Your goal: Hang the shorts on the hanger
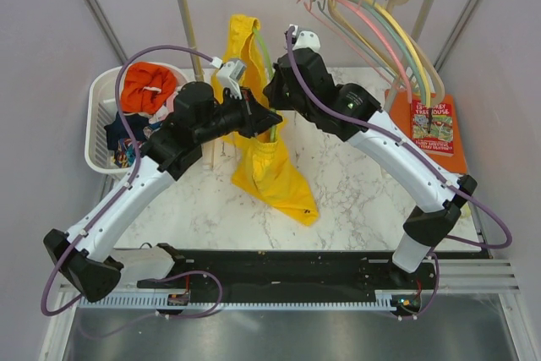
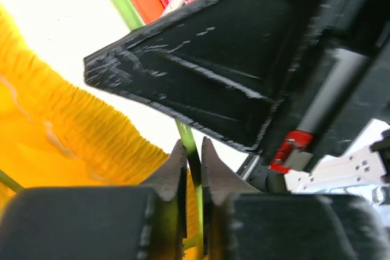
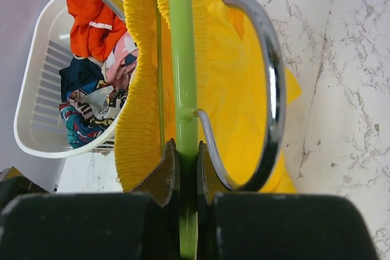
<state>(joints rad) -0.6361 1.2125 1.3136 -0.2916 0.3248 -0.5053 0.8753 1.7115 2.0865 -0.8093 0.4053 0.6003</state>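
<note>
Right gripper (image 3: 184,150), nearest the lens, pinches narrowly on the light green hanger (image 3: 183,59) beside the root of its metal hook (image 3: 271,89); left gripper (image 2: 194,150) likewise clamps a thin green bar of the hanger; both arms reach inward, elbows bowed outward, wrists meeting above the marble table (image 1: 363,183); yellow shorts (image 1: 269,171) hang between the grippers, ruched waistband looped around the hanger bar; orange book (image 1: 433,128) at right, cover reading "TREEHOUSE"; remaining print too small to read.
</note>
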